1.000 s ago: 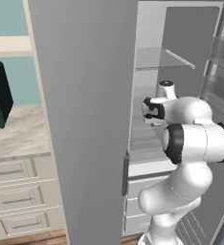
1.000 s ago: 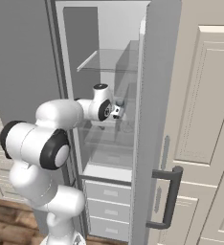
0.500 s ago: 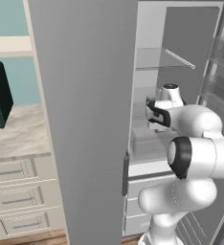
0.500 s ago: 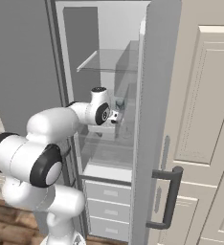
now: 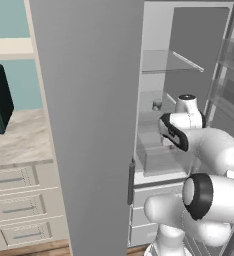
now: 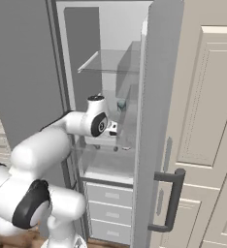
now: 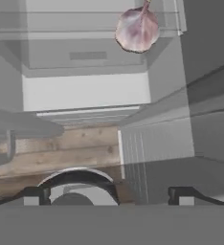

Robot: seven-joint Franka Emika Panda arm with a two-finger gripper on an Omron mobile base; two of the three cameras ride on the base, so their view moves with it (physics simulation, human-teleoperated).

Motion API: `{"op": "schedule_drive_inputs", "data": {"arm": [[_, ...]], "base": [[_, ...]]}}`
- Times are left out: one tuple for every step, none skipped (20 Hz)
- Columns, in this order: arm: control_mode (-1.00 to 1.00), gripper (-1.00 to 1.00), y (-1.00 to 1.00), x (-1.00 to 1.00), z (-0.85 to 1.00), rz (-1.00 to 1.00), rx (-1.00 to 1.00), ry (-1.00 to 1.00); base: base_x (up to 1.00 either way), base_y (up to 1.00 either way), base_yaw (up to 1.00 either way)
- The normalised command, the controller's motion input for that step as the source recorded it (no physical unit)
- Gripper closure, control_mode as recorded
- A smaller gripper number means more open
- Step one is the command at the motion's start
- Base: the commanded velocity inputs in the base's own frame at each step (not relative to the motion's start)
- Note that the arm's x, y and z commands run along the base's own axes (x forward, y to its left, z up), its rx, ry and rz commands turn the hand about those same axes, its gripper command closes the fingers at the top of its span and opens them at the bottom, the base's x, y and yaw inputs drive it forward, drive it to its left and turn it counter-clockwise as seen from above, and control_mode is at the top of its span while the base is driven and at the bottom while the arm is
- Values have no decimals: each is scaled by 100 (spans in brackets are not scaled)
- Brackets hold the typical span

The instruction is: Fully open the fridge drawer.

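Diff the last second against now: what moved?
The arm folded: its elbow swung down and toward the base, and the hand edged a little lower and back in front of the fridge shelves. The drawer looks to sit slightly further out now, though the shift is small. Whether the hand grips it can't be told. The fridge doors, glass shelf and white lower drawers stayed put.

No readable text, labels, brand marks or numbers anywhere. Fridge door (image 5: pixel 89 115), its inner walls, the glass shelves (image 6: pixel 113 63) and the white drawer fronts (image 6: pixel 108 213) are all blank. Cabinet drawers (image 5: pixel 19 200) on the left are unmarked too.
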Motion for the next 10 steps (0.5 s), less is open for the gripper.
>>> {"op": "schedule_drive_inputs", "data": {"arm": [[-100, -100, -23, -100, -43, 2, 0, 0], [-100, -100, -23, -100, -41, 1, 0, 0], [-100, -100, -26, -100, -39, 1, 0, 0], [-100, -100, -29, -100, -34, 1, 0, 0], [-100, -100, -29, -100, -34, 1, 0, 0], [-100, -100, -30, -100, -33, 1, 0, 0], [-100, -100, -31, -100, -31, 1, 0, 0], [-100, -100, -30, -100, -29, 1, 0, 0], [-100, -100, -30, -100, -26, 1, 0, 0], [-100, -100, -33, -100, -16, 1, 0, 0]], "base": [[0, 0, 0], [0, 0, 0], [0, 0, 0], [0, 0, 0], [0, 0, 0], [0, 0, 0], [0, 0, 0], [0, 0, 0], [0, 0, 0], [0, 0, 0]]}}
